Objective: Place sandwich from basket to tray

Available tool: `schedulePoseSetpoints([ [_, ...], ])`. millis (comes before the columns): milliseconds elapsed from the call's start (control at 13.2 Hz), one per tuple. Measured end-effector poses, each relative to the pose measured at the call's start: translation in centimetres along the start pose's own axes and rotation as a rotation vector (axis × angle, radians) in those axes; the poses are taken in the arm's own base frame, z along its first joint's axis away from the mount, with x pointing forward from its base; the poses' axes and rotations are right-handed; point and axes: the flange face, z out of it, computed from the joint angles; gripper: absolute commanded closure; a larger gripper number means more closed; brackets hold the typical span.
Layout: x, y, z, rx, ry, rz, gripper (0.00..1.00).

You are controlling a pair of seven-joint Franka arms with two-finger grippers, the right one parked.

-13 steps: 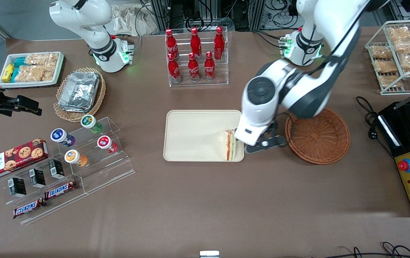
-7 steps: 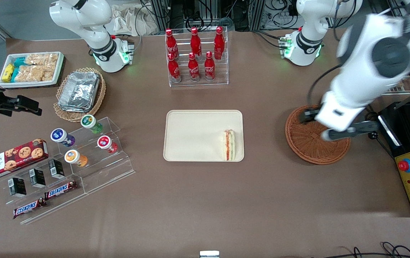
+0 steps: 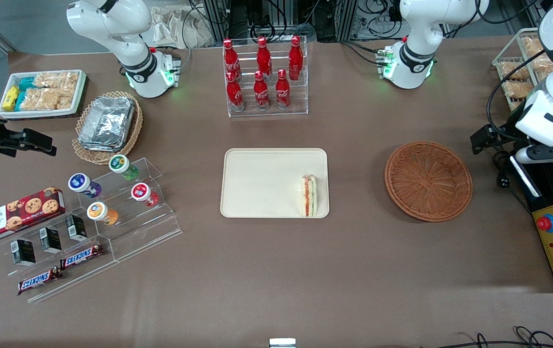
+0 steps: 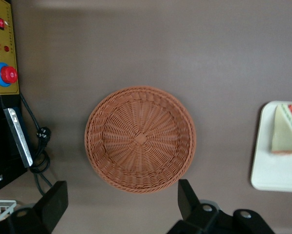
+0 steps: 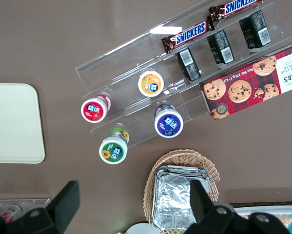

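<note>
The sandwich (image 3: 309, 195) (image 4: 285, 134) lies on the cream tray (image 3: 262, 183) (image 4: 275, 175), at the tray's edge toward the working arm's end, cut edge with red and green filling showing. The reddish-brown wicker basket (image 3: 429, 181) (image 4: 140, 139) stands empty beside the tray. My left gripper (image 3: 523, 147) (image 4: 121, 202) hangs open high over the table, past the basket's rim toward the working arm's end and a little farther from the front camera. Nothing is between its fingers.
A black control box with a red stop button (image 3: 547, 223) (image 4: 3, 73) and a coiled cable (image 3: 499, 159) lie under and beside the gripper. A wire rack of snack packets (image 3: 537, 72) stands farther back. A rack of red bottles (image 3: 263, 72) stands farther from the front camera than the tray.
The left arm swung away from the sandwich on the tray, passed over the basket, and now hangs high past the basket near the control box. The sandwich stayed put.
</note>
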Motion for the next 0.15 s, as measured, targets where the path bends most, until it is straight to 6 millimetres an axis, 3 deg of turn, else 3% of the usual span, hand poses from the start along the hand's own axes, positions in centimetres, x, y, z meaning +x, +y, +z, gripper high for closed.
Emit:
schedulePoseSetpoints([
  [152, 0.07, -1.09, -0.27, -0.001, -0.012, 0.051, 0.00],
])
